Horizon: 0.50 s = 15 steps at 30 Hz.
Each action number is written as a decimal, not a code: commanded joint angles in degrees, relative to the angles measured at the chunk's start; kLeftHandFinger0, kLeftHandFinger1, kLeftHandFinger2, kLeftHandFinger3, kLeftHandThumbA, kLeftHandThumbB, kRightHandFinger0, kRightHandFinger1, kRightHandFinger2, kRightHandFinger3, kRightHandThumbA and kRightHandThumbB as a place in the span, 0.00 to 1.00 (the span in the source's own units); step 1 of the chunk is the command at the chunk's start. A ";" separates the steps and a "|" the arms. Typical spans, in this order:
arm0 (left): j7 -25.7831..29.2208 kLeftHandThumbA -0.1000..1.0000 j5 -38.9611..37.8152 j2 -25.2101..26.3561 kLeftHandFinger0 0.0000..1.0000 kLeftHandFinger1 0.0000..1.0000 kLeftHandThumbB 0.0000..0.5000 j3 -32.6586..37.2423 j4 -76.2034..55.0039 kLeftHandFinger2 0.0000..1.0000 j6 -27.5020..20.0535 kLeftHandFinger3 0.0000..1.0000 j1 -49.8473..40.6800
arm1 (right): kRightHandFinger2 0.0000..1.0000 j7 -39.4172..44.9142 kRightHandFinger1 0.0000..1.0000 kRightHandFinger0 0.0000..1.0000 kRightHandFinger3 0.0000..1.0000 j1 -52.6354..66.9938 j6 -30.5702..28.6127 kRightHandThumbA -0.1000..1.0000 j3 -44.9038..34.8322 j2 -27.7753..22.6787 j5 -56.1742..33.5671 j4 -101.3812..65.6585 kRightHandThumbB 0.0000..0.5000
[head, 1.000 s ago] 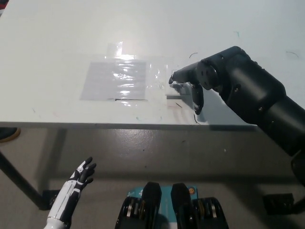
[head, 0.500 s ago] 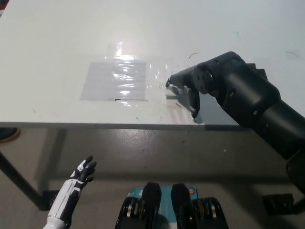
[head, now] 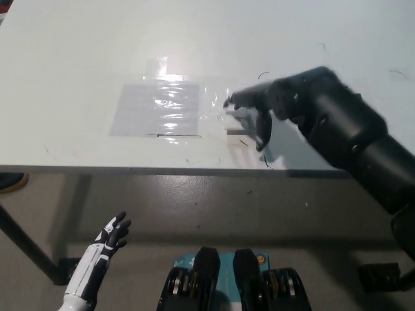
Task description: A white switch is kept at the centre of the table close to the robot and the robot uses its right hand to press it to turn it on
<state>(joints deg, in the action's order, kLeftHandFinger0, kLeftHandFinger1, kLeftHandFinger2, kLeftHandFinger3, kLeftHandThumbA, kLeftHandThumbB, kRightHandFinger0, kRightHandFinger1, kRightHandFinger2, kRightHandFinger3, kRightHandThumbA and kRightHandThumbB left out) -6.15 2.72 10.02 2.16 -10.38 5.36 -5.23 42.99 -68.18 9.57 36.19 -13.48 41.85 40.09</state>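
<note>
Head view: right hand (head: 259, 107) fingers (head: 232, 100) together, seemingly touching the switch (head: 235, 120)

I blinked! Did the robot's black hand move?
Yes. The black right hand slid slightly left and farther up the table, toward the shiny taped patch.

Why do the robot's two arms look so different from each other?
They are built differently. The right robot hand is all black, on a thick, rounded matte-black arm with small screw holes in its casing. The left robot hand has dark fingers on a slim white forearm with black trim. No loose cables show.
</note>
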 commanded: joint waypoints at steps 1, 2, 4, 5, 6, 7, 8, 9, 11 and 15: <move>-0.62 1.00 -0.47 1.19 1.00 1.00 0.00 -0.71 -1.20 1.00 -1.30 1.00 -0.15 | 0.75 -0.80 0.81 0.85 1.00 -9.19 -0.46 1.00 -8.26 -4.64 -5.68 -7.06 0.23; -0.54 1.00 -0.31 1.17 1.00 1.00 0.00 -0.70 -1.26 1.00 -1.14 1.00 -0.17 | 0.71 -0.83 0.72 0.69 1.00 -10.32 -0.75 1.00 -9.77 -5.38 -6.33 -7.99 0.23; -0.42 1.00 -0.40 1.02 1.00 1.00 0.07 -0.79 -1.14 1.00 -1.12 1.00 -0.38 | 0.18 1.08 0.05 0.01 1.00 -12.25 1.28 1.00 -13.77 -7.00 -8.91 -11.43 0.19; -0.45 1.00 -0.50 0.99 1.00 1.00 0.09 -0.79 -1.02 1.00 -1.29 1.00 -0.53 | 0.21 2.30 0.02 0.00 0.90 -13.08 2.77 1.00 -16.12 -8.23 -10.54 -14.55 0.16; -0.60 1.00 -0.70 1.10 1.00 1.00 0.08 -0.82 -0.96 1.00 -1.55 1.00 -0.63 | 0.26 4.06 0.06 0.06 1.00 -13.76 5.33 1.00 -18.18 -9.57 -11.69 -18.19 0.16; -0.64 1.00 -0.82 1.08 1.00 1.00 0.05 -0.82 -0.82 1.00 -1.85 1.00 -0.76 | 0.48 4.99 0.21 0.14 1.00 -14.06 7.57 1.00 -19.70 -10.44 -12.36 -21.11 0.19; -0.62 1.00 -0.97 1.06 1.00 1.00 0.03 -0.90 -0.46 1.00 -2.39 1.00 -0.77 | 0.54 5.74 0.30 0.25 1.00 -14.36 10.02 1.00 -21.81 -11.59 -13.24 -24.98 0.20; -0.55 1.00 -0.88 1.11 1.00 1.00 0.01 -0.94 -0.27 1.00 -2.77 1.00 -0.84 | 0.41 6.49 0.23 0.16 1.00 -14.24 10.70 1.00 -23.48 -13.04 -14.57 -28.40 0.22; -0.40 1.00 -0.79 0.98 1.00 1.00 0.00 -0.94 -0.26 1.00 -2.81 1.00 -0.94 | 0.34 7.87 0.16 0.07 1.00 -13.46 11.80 1.00 -26.00 -15.27 -16.91 -34.30 0.20; -0.25 1.00 -0.61 0.99 1.00 1.00 0.00 -1.00 -0.16 1.00 -2.44 1.00 -0.77 | 0.07 11.99 0.00 0.00 1.00 -7.88 17.36 1.00 -34.47 -21.14 -23.08 -54.05 0.25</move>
<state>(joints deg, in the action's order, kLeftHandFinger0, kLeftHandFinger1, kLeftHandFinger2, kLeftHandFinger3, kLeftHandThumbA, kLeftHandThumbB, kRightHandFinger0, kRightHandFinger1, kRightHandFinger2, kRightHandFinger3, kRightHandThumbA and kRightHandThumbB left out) -6.13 2.69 10.02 2.15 -9.66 5.29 -5.62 46.48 -74.89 15.67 14.06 -25.41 32.02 11.45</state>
